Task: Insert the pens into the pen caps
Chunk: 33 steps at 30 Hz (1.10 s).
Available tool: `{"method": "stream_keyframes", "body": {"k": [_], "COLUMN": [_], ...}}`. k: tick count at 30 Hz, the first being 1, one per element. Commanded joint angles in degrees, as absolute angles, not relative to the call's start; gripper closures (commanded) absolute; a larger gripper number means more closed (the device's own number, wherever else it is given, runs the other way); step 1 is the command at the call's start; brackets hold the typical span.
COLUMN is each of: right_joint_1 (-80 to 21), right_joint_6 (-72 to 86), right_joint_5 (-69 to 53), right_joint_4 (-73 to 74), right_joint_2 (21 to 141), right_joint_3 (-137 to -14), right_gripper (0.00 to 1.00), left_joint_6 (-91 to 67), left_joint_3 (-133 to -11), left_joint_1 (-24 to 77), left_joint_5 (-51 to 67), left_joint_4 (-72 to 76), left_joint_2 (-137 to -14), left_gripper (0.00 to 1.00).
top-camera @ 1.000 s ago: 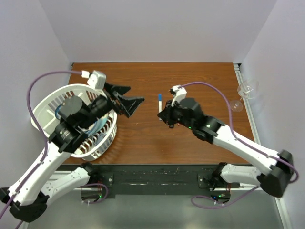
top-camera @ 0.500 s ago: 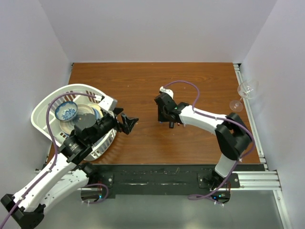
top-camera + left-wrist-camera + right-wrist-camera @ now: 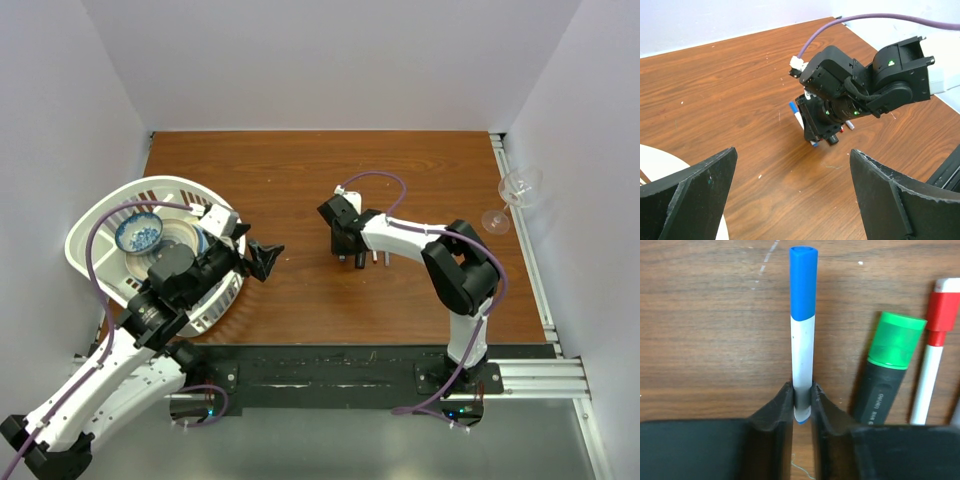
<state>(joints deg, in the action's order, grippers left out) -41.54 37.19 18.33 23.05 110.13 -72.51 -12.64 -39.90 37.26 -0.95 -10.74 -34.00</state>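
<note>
The left arm [image 3: 100, 375] and right arm [image 3: 400, 236] share white link shells, black joint housings and black wedge-shaped pincer fingers [image 3: 695, 190], each trailing a purple cable [image 3: 890, 16], with green lights [image 3: 890, 63] on the right wrist.

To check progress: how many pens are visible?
4: blue-capped pen in the right gripper, green-capped marker beside it, red-capped pen beyond that, grey pen past the red one. Others may be hidden.
</note>
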Motion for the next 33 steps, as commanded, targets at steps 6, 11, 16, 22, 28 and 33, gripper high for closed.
{"method": "stream_keyframes", "body": {"k": [6,11,16,22,28,33], "right_joint_1": [-40.8,-41.0,-40.9,-40.9,-41.0,-40.9], "right_joint_6": [36.8,32.1,27.9,30.1,30.7,31.8], "right_joint_5": [19.9,12.9,7.5,7.0,6.4,6.2], "right_joint_4": [28.5,26.3,25.0,26.5,27.0,26.6], "right_joint_2": [102.4,88.1,74.9,60.0,51.7,47.9], "right_joint_3": [-75.0,-69.9,-66.0,-63.5,-60.5,-57.6], "right_gripper": [0.58,0.34,0.03,0.01,0.01,0.01], "left_joint_6": [-11.3,-12.1,-13.4,-17.3,-20.9,-22.9], "left_joint_3": [-39.5,-39.8,-43.2,-46.4,-45.8,-45.0], "left_joint_1": [37.2,37.2,37.3,37.2,37.2,37.3], "left_joint_5": [-1.9,-0.4,1.4,4.0,6.3,7.8], "left_joint_4": [-8.4,-7.1,-7.1,-5.5,-2.9,-0.9], "left_joint_2": [-33.7,-33.8,-34.6,-34.5,-34.6,-35.2], "left_gripper": [0.0,0.0,0.0,0.0,0.0,0.0]}}
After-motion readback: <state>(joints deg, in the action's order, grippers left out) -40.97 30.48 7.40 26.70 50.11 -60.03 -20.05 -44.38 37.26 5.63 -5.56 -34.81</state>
